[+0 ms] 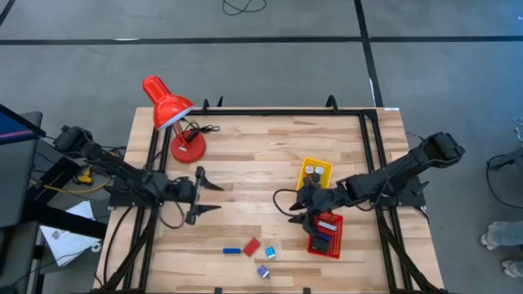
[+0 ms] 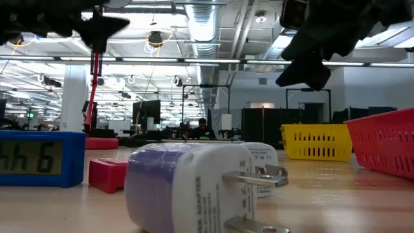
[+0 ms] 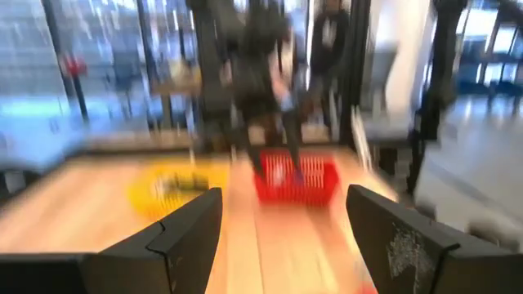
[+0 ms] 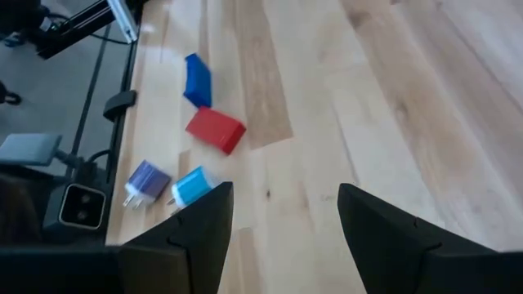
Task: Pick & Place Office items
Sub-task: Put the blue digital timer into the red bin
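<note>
The place was a large open robotics lab or industrial office hall. The low view showed a high ceiling with bare ducts, pipes and long strip lights. Far behind the wooden table stood rows of desks with dark monitors, and a person sat there. From above, the floor was grey concrete with dark lines, and the table had a black metal frame.

Left wrist view blurred; blue device cut off by edge in low view.
</note>
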Controlling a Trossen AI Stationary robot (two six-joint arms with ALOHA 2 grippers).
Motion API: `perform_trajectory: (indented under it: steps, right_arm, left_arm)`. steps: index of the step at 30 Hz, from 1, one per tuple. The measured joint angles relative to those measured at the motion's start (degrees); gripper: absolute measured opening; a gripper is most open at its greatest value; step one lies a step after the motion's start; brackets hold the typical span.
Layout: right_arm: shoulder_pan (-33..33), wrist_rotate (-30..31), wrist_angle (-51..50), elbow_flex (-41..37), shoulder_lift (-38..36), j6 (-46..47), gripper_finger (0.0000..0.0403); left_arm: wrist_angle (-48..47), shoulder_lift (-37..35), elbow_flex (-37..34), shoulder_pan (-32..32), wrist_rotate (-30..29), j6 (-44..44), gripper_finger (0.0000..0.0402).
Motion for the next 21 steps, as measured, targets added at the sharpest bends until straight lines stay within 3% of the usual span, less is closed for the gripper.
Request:
perform_trajectory:
  steps: [5, 7, 13, 21]
  right_arm:
    - [-2.1, 0.0, 0.0, 0.0, 0.0, 0.0, 0.0214]
    - [-2.8, 0.0, 0.0, 0.0, 0.0, 0.0, 0.0214]
    - [-4.0, 0.0, 0.0, 0.0, 0.0, 0.0, 0.0214]
    - [-4.1, 0.0, 0.0, 0.0, 0.0, 0.0, 0.0214]
  left_arm:
    - [-23.4, 5.1, 10.1, -1.7, -0.5, -5.1, 0.0255]
    - [-27.5, 9.5, 13.8, -3.2, -0.1, -5.5, 0.0255]
    - [-29.3, 23.6, 19.2, -7.7, 3.1, -4.0, 0.0255]
    - [-28.4, 36.5, 26.1, -13.2, 3.5, -9.6, 0.0255]
